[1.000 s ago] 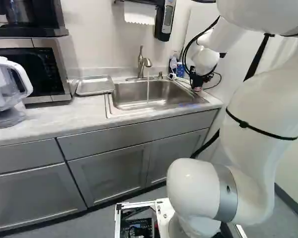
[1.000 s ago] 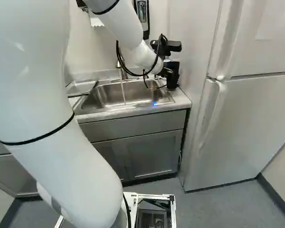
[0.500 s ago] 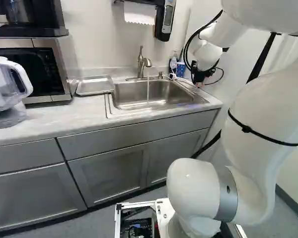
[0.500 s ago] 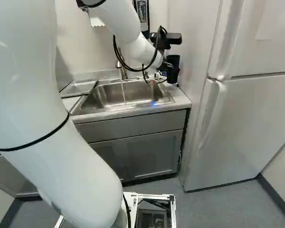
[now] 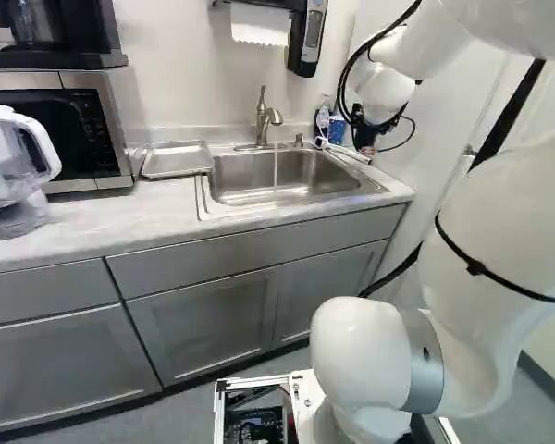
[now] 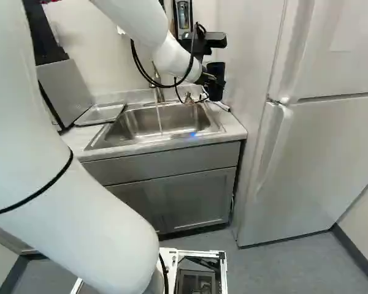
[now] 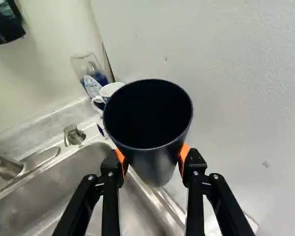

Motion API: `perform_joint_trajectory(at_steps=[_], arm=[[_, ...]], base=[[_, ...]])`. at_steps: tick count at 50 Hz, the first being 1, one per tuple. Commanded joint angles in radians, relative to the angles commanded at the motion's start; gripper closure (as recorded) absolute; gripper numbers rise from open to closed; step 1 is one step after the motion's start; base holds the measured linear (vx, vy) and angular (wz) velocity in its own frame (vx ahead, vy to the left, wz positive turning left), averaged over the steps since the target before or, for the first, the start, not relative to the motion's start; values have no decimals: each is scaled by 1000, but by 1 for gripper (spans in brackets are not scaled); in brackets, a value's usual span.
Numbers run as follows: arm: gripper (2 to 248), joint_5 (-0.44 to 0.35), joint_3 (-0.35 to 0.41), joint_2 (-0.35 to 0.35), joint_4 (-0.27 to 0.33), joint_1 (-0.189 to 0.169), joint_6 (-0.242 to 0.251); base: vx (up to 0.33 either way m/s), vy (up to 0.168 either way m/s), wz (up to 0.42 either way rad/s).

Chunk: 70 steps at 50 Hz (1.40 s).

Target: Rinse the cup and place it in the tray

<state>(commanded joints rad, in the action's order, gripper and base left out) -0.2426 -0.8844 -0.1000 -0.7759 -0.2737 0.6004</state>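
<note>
The black cup was up over the sink's far corner in the gripper, whose two orange pads pinched it from either side. Its open mouth faced the wrist camera. The faucet, running into the sink, stood between the cup and the metal tray on the counter. A mug and a clear bottle stood by the wall, near the soap pump. The fridge rose at the right of the right base view. The cup hid part of the mug; its dark inside was hard to make out. The arm cut off part of the counter there.
</note>
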Motion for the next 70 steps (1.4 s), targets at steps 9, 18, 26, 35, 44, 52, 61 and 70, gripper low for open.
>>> perform_joint_trajectory(at_steps=[9, 18, 26, 35, 44, 52, 61, 70], arm=[[129, 0, 29, -31, 0, 24, 0], [129, 0, 51, -54, 0, 51, 0], [129, 0, 62, -57, 0, 72, 0], [129, 0, 72, -48, 0, 92, 0], [129, 0, 83, -40, 0, 105, 0], [129, 0, 90, -28, 0, 109, 0], [129, 0, 96, -13, 0, 109, 0], [129, 0, 100, 4, 0, 109, 0]], base=[[0, 0, 0], [0, 0, 0], [0, 0, 0], [0, 0, 0], [0, 0, 0], [0, 0, 0], [0, 0, 0], [0, 0, 0]])
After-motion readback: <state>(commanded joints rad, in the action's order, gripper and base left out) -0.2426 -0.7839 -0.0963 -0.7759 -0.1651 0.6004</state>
